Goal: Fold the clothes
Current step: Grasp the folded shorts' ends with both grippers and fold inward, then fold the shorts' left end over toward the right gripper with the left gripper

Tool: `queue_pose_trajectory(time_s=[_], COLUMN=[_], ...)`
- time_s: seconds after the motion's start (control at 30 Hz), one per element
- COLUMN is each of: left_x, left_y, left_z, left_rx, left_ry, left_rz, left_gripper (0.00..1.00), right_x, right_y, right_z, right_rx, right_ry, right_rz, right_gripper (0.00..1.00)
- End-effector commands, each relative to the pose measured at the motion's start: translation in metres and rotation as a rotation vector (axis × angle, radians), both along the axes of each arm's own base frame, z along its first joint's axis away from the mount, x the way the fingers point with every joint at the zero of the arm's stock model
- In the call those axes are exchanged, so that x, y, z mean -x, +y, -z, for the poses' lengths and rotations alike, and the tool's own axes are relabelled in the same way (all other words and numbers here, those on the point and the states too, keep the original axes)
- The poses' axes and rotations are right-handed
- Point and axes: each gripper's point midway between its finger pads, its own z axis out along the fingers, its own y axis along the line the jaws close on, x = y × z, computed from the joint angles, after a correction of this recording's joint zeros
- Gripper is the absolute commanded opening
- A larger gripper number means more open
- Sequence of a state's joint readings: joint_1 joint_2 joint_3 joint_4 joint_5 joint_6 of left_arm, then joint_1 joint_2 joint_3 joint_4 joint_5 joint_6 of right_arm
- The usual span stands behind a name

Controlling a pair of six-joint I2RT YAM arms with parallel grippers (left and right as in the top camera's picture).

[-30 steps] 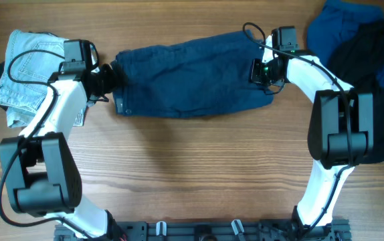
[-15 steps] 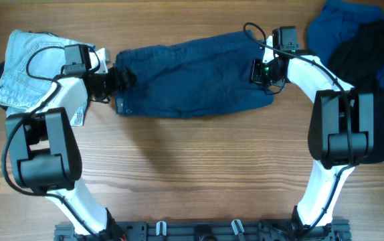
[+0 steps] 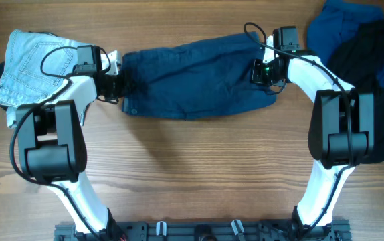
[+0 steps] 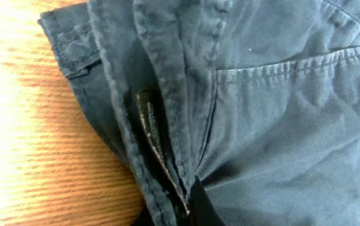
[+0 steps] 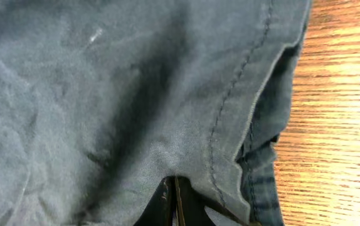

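Observation:
Dark blue trousers lie stretched sideways across the back of the table. My left gripper is at their left end, shut on the waistband. In the left wrist view the waistband seam runs down into the closed left gripper, with a back pocket to its right. My right gripper is at the trousers' right end, shut on the leg fabric near the hem. In the right wrist view the cloth is pinched at the closed right gripper, and the hem edge lies beside it.
A folded light blue denim piece lies at the back left, just beyond the left arm. A heap of blue and black clothes fills the back right corner. Bare wooden table spreads in front of the trousers.
My left gripper has slid right onto the waistband and closed on it, and the trousers' left end has shifted slightly right. The right gripper has stayed put.

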State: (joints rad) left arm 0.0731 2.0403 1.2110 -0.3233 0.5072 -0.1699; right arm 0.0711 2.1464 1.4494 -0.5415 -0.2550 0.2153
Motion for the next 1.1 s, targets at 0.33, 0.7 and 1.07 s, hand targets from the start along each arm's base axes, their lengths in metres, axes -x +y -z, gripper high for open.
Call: queue_pose_trajectory(time_s=[0.33,0.7,1.07], left_x=[0.013,0.016,0.000], left_y=[0.038,-0.199,-0.084], left_z=[-0.069,-0.139,-0.165], left_rx=[0.010,0.088,-0.111], left_ry=[-0.036,-0.345,-0.358], left_rz=[-0.128,0.201,-0.018], left_gripper=[0.04,0.04,0.04], right_x=[0.043,0.044,0.045], right_y=[0.022,0.034,0.036], right_z=[0.036,0.036,0.019], right_rx=[-0.071,-0.070,-0.085], right_ry=[0.159,0.155,0.143], right_rz=[-0.076,-0.101,-0.105], right_gripper=[0.04,0.04,0.04])
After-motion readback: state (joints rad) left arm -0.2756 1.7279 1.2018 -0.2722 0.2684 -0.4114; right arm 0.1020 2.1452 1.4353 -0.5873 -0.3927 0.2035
